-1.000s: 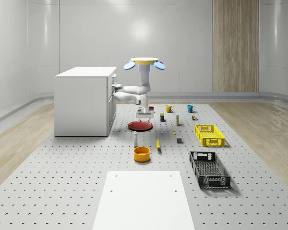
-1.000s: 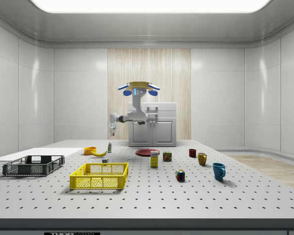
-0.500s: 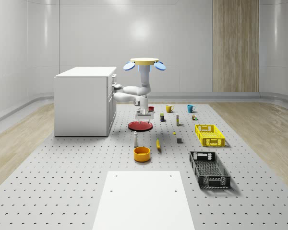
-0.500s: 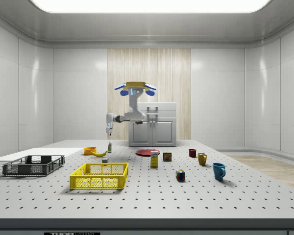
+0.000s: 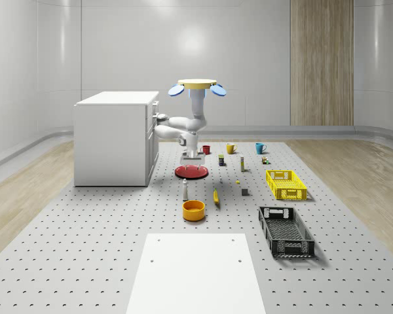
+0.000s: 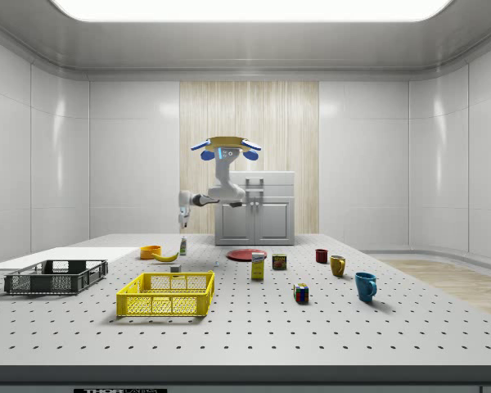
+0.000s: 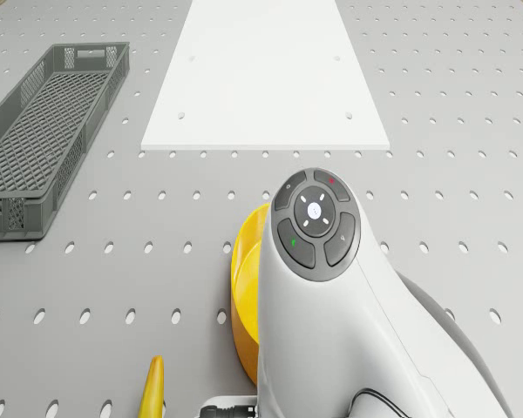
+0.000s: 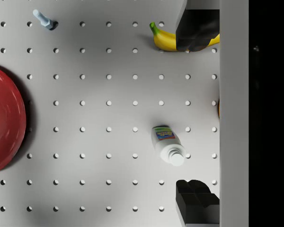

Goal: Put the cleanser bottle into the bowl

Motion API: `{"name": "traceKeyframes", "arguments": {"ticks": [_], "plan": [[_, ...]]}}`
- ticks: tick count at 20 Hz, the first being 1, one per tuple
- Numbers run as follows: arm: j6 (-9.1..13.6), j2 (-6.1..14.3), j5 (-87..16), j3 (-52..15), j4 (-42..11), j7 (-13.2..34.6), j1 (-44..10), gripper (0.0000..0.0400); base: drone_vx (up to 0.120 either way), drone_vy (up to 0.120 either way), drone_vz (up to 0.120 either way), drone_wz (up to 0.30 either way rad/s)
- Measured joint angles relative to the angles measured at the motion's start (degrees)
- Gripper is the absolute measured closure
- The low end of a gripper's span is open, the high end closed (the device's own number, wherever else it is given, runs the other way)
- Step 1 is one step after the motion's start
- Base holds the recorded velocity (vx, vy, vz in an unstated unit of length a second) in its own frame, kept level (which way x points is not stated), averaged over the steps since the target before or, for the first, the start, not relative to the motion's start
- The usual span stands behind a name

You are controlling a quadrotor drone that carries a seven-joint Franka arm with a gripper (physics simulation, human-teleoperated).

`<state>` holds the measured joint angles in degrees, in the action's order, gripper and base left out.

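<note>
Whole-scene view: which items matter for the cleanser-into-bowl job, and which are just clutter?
Job:
cleanser bottle, standing upright
orange bowl
gripper, open above the bottle

Clutter:
red plate
banana
yellow crate
black crate
three mugs
white cabinet

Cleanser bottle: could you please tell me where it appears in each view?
Whole-scene view: bottle upright just behind the bowl.
Side view: bottle right of the bowl, behind the banana.
Wrist view: bottle seen from above, near the banana.
Shared landmark: the banana, in the drone view beside the bowl.
</note>
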<state>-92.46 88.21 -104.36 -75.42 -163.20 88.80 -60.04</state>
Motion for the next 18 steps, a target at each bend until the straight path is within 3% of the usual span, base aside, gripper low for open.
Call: {"name": "traceKeyframes", "arguments": {"ticks": [18], "plan": [[-5.7, 1.27, -7.61, 8.9, 5.37, -8.88, 4.68, 0.0, 0.0, 0.0, 0.0, 0.0]]}}
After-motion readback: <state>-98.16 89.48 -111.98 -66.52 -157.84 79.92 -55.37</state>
